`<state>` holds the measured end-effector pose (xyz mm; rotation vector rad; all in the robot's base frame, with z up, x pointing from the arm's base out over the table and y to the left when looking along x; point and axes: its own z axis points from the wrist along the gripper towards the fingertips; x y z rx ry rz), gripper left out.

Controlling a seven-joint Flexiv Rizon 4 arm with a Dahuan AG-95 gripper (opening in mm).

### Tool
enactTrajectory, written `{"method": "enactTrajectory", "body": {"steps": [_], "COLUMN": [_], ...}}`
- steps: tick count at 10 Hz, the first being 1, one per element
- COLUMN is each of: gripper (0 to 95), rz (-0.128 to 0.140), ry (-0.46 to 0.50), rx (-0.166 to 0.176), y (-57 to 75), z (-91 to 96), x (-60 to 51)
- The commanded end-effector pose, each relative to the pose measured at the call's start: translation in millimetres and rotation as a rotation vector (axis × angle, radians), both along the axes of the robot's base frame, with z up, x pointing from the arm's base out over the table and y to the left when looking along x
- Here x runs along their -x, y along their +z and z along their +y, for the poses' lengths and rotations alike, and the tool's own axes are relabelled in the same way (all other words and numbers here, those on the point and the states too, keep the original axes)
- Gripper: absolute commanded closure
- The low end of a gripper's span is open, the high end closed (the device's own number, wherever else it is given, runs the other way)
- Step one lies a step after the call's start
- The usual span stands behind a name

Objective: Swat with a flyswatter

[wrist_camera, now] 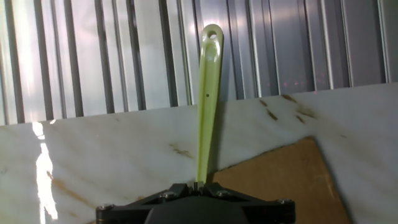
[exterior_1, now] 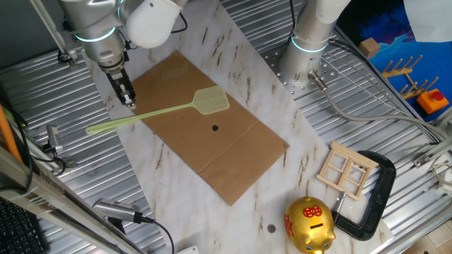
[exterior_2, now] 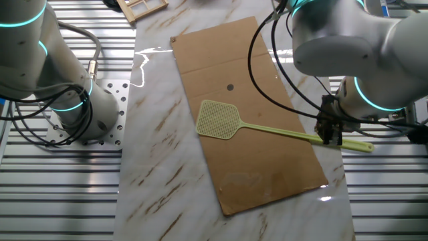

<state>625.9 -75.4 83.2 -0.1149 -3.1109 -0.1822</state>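
The pale yellow-green flyswatter [exterior_1: 166, 111] lies across the brown cardboard sheet [exterior_1: 212, 134], its mesh head [exterior_1: 211, 101] near a small dark spot [exterior_1: 215, 128] on the cardboard. My gripper [exterior_1: 128, 99] is shut above the thin handle, toward its tail end. In the other fixed view the gripper [exterior_2: 330, 132] hovers over the handle [exterior_2: 287, 132] with the head [exterior_2: 219, 120] over the cardboard and the dark spot [exterior_2: 231, 86] beyond it. In the hand view the handle [wrist_camera: 208, 93] runs straight out from beneath the closed fingers [wrist_camera: 198, 185] over the marble and metal slats.
A second robot base [exterior_1: 305, 53] stands at the back. A small wooden frame [exterior_1: 346, 169], a black clamp [exterior_1: 374, 197] and a gold piggy bank [exterior_1: 308, 224] lie at the right front. Ribbed metal table surface [exterior_1: 42, 92] surrounds the marble slab [exterior_1: 176, 190].
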Motion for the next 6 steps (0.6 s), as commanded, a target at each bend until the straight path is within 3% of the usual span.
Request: {"method": "enactTrajectory", "body": {"steps": [1,5,6], "gripper": [95.0,95.0,76.0], "rz": [0.019,0.036,0.038], "ry": [-0.016,-0.083,-0.114], "rx": [-0.004,0.001,0.003], "y": [0.5,0.5,0.5], "z": [-0.2,-0.2,-0.2], "x": [-0.4,-0.4,-0.4]}}
